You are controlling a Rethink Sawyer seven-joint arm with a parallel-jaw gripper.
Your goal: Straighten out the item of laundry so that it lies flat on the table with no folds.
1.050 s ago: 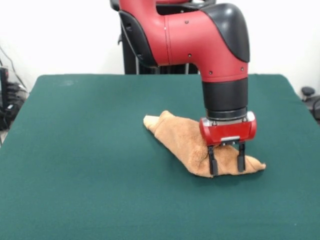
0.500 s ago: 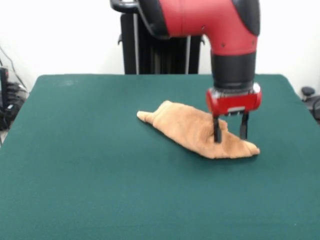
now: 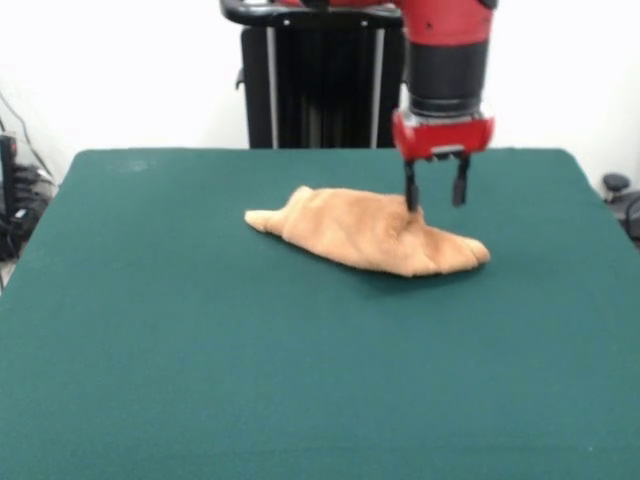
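Observation:
The item of laundry (image 3: pixel 365 236), a light orange-tan terry towel, lies bunched into a long folded ridge on the green table (image 3: pixel 180 330), running from left to right near the table's middle. My gripper (image 3: pixel 434 202) hangs just above the towel's far right part, a little behind its crest. Its two black fingers (image 3: pixel 410 192) stand apart, so it is open, with nothing between them. One finger's tip sits close to the cloth; I cannot tell if it touches.
The table's far edge runs just behind the gripper. A black stand (image 3: pixel 320 80) rises behind the table. Cables and dark gear sit off the table's left edge (image 3: pixel 15 200), and a dark object (image 3: pixel 618 190) off the right.
The gripper has risen and moved toward the table's far side, off the towel's near right end. The towel has been dragged that way too and now lies lower.

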